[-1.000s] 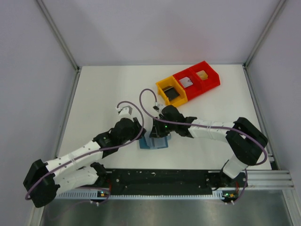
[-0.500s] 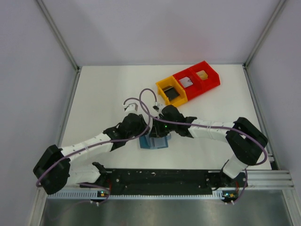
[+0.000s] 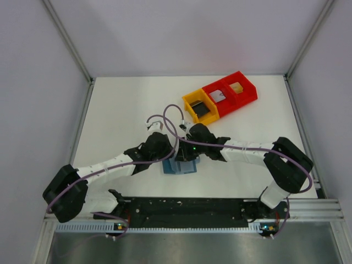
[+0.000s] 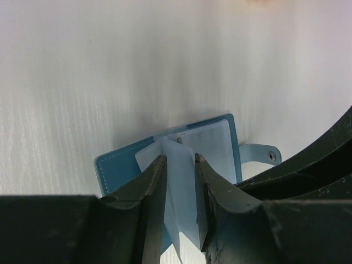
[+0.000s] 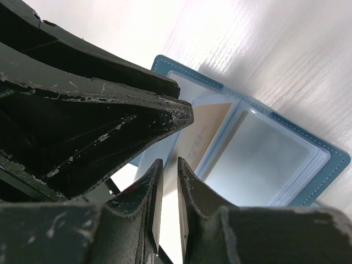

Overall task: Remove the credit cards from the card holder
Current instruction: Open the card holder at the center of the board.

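**A:** What has moved?

**B:** My left arm [image 3: 110, 165] has swung in from the left. A second ago its jaws were higher up over the card holder [image 3: 179, 166]. Now they sit lower over it, nose to nose with my right arm [image 3: 242, 148], which has kept its place.

**A:** How does the holder look?

**B:** Teal, lying open on the bench [image 3: 121, 110], in the middle near the front edge. Inside are clear, shiny pockets, and one leaf [image 4: 179, 209] stands up from the fold. A tan card [image 5: 209, 129] sits in one pocket. The snap tab [image 4: 258, 154] sticks out at one side.

**A:** And your jaws?

**B:** My left jaws stand a little apart, one on either side of that raised leaf. Whether they press it, I cannot tell. My right jaws are nearly together with a pale strip between them. Gripped or not, I cannot tell.

**A:** Room to move?

**B:** It is tight between my two wrists. Open bench lies to the left and beyond. The yellow bin [image 3: 199, 105] and red bins [image 3: 230, 92] stand side by side at the far right.
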